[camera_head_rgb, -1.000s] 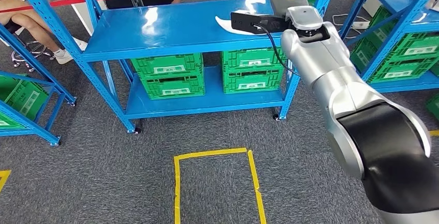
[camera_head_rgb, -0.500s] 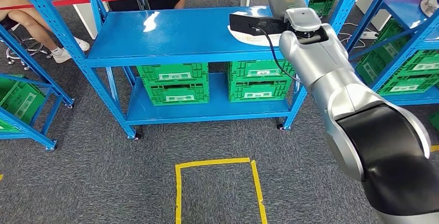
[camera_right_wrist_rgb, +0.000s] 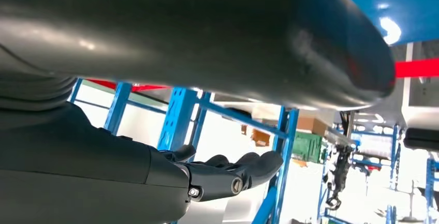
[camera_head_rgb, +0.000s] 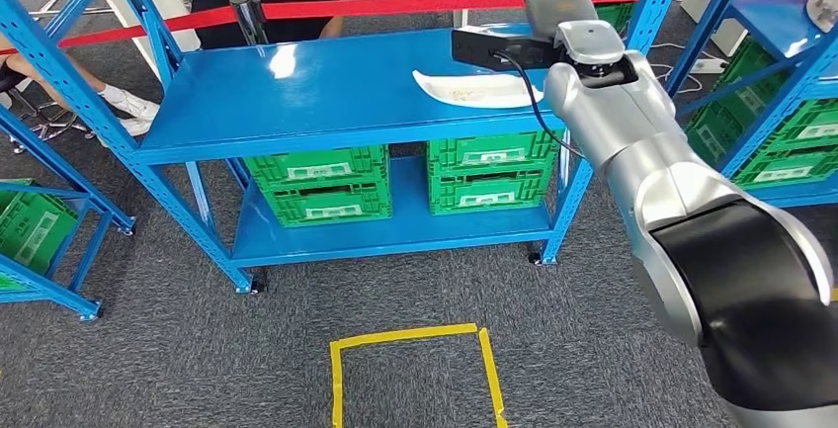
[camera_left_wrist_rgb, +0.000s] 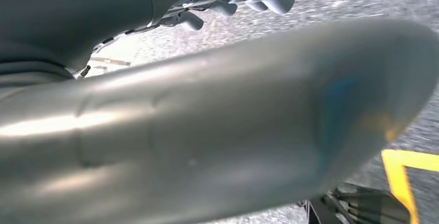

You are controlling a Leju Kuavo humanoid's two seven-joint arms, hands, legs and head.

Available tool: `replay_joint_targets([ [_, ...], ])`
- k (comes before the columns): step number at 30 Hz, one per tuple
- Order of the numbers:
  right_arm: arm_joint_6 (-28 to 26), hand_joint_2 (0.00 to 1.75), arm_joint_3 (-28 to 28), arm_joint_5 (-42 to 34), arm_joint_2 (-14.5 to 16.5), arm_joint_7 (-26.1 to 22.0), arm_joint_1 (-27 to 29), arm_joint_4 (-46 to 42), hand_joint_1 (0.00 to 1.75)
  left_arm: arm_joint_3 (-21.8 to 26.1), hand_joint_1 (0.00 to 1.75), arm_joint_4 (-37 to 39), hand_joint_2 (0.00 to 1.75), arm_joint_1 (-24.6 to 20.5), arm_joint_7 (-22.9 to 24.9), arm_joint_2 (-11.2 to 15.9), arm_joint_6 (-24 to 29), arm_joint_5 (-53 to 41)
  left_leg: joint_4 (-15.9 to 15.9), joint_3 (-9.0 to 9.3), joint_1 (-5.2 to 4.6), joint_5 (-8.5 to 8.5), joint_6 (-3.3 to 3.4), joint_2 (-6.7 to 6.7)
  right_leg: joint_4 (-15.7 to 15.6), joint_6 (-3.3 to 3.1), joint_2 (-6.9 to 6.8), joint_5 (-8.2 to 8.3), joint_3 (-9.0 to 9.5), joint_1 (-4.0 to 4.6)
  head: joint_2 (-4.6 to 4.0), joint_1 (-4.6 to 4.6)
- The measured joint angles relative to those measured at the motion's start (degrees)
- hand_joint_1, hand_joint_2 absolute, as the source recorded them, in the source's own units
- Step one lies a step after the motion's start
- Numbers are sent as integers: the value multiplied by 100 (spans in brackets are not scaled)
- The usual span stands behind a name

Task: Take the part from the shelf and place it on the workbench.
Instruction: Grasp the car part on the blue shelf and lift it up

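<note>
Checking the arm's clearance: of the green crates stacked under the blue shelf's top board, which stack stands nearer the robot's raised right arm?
The right-hand stack of green crates, directly below the white part and beside the shelf's right post. The other stack sits further left, away from the right hand.

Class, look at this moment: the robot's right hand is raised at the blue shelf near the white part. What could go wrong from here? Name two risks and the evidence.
1. The white part lies near the blue shelf's front edge; a clumsy touch from the right hand might push it off.
2. The red barrier tape runs just behind the hand, so reaching further could snag it.
</note>
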Motion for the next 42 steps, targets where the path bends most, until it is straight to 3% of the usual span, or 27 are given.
replay_joint_targets([
  [1,0,0,3,-2,-1,1,24,0,0,0,0,1,0,9,-1,-2,-1,0,-36,-105,-2,32,13,0,0,-2,7,-58,70,5,0,1],
  [2,-1,0,6,-4,-2,2,35,0,0,0,0,2,0,21,-3,-2,-1,0,-264,-121,-11,205,45,0,-1,-1,11,-120,150,9,0,2],
  [4,-8,0,21,-10,-7,4,34,2,0,0,0,7,0,47,-7,9,-2,0,-1022,-4,-59,846,150,5,-8,13,15,-237,290,11,0,3],
  [6,-14,0,43,-24,-17,6,45,9,0,0,0,11,0,53,-8,31,-10,-1,-1520,120,-115,1188,236,4,-46,64,29,-323,371,13,0,-1],
  [9,-17,0,60,-66,-39,25,66,12,0,1,0,10,0,52,-1,49,-20,-4,-1685,273,-122,1185,317,1,-5,150,34,-317,442,15,0,3],
  [11,-19,0,69,-89,-57,35,34,10,0,2,0,9,0,45,3,48,-20,-6,-1747,405,-103,1171,369,3,296,196,23,-334,315,7,0,5],
  [14,-14,0,82,-111,-82,36,47,11,0,2,0,8,0,10,2,45,-20,-7,-1765,539,-77,1072,396,1,1228,283,16,-643,-342,-18,0,5],
  [16,-9,0,87,-125,-110,36,104,14,0,3,0,8,0,7,-1,42,-20,-7,-1754,644,-57,968,373,-12,1444,332,10,-776,-684,-54,0,8],
  [17,-9,0,91,-134,-120,34,119,15,0,4,0,9,0,13,-3,40,-20,-8,-1739,704,-45,907,352,-17,1283,354,3,-674,-731,-76,0,7],
  [19,-9,0,99,-158,-140,30,125,17,0,4,0,10,0,25,-5,37,-20,-12,-1683,805,-26,766,288,-20,596,399,-28,-107,-638,-124,0,9],
  [21,-3,0,122,-179,-157,28,127,22,0,4,0,9,0,17,-5,38,-20,-15,-1615,859,-21,621,207,-29,119,365,-73,270,-522,-127,0,6],
  [22,0,0,138,-186,-161,28,128,24,0,4,0,8,0,11,-5,37,-20,-16,-1567,885,-19,581,160,-30,51,320,-80,330,-491,-118,0,4],
  [24,2,0,164,-193,-163,33,110,21,0,4,0,5,0,2,-4,33,-21,-17,-1470,907,-4,557,85,-22,57,209,-60,299,-411,-98,0,0],
  [25,2,0,169,-197,-162,35,90,18,0,4,0,5,0,2,-5,27,-21,-17,-1336,869,7,575,56,-16,52,161,-51,281,-361,-102,0,-1],
  [27,2,0,177,-204,-155,36,46,11,0,4,0,4,0,-10,-3,19,-21,-17,-854,575,22,507,12,-5,44,96,-42,213,-254,-106,0,-15],
  [29,4,0,184,-212,-150,35,39,10,0,4,0,4,0,-19,-2,11,-21,-17,-209,113,23,251,-29,0,41,69,-34,125,-163,-100,0,-26],
  [31,8,0,191,-221,-147,34,65,11,0,4,0,4,0,-10,-1,8,-21,-17,76,-230,21,47,-31,0,41,67,-25,23,-54,-92,0,-24],
  [32,10,0,194,-226,-145,34,73,11,0,4,0,5,0,-3,0,6,-21,-17,-41,-277,20,102,-13,0,41,70,-22,-33,15,-90,0,-24],
  [33,10,0,196,-232,-143,34,75,11,0,4,0,6,0,4,0,6,-21,-17,-322,-242,17,292,16,1,40,77,-22,-93,91,-89,0,-23],
  [35,9,0,199,-244,-134,36,70,11,0,4,0,9,0,15,-1,9,-21,-17,-1098,-65,-6,911,87,20,33,107,-25,-211,220,-85,0,-25],
  [37,8,0,203,-257,-122,37,72,13,0,4,0,10,0,22,-4,14,-21,-13,-1542,65,-41,1246,143,39,1,170,-22,-287,311,-77,0,-26],
  [40,-2,0,214,-285,-115,36,75,13,0,4,0,9,0,28,-7,15,-21,-2,-1668,233,-48,1239,237,32,67,268,-22,-245,365,-73,0,-23],
  [42,-7,0,223,-300,-114,31,64,13,0,4,0,8,0,28,-14,13,-21,0,-1707,349,-40,1201,305,21,425,297,-30,-289,174,-79,0,-19],
])
